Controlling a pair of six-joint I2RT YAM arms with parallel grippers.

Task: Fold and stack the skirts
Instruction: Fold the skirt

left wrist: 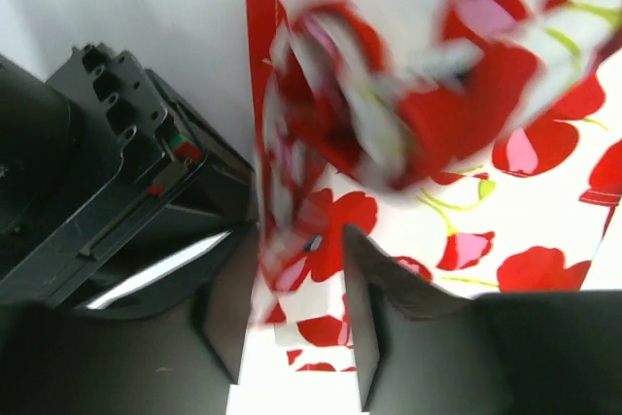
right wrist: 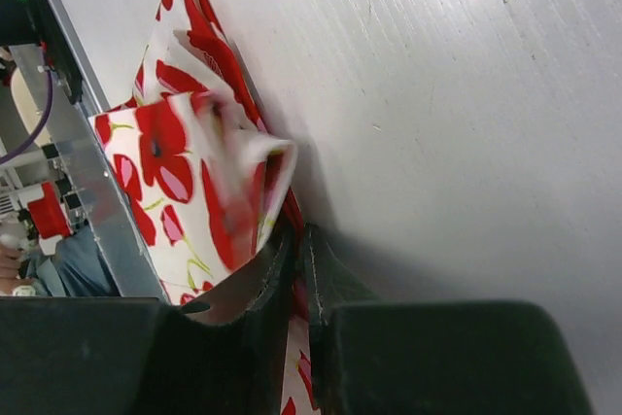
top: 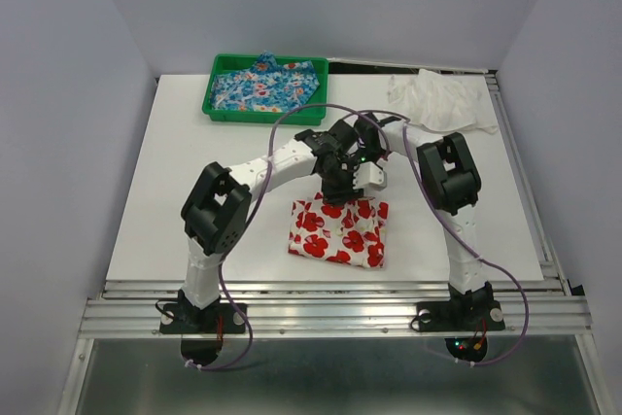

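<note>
White cloth skirt with big red flowers (top: 338,232) is found mid-desk, partly folded, on the white desk (top: 194,191). Left tool (left wrist: 296,240): jaws apart, cloth loose between them. Right tool (right wrist: 296,235): clamped on a raised fold of that skirt. Blue flowered cloth skirt (top: 264,85) is seen crumpled in the green plastic tray (top: 262,117). The first fold is judged unfinished; the second skirt and the stacking are left.

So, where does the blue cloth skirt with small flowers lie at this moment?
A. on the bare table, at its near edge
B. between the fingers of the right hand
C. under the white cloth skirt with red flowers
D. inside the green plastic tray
D: the top view shows the blue cloth skirt with small flowers lying inside the green plastic tray, well apart from the white cloth skirt with red flowers.
</note>
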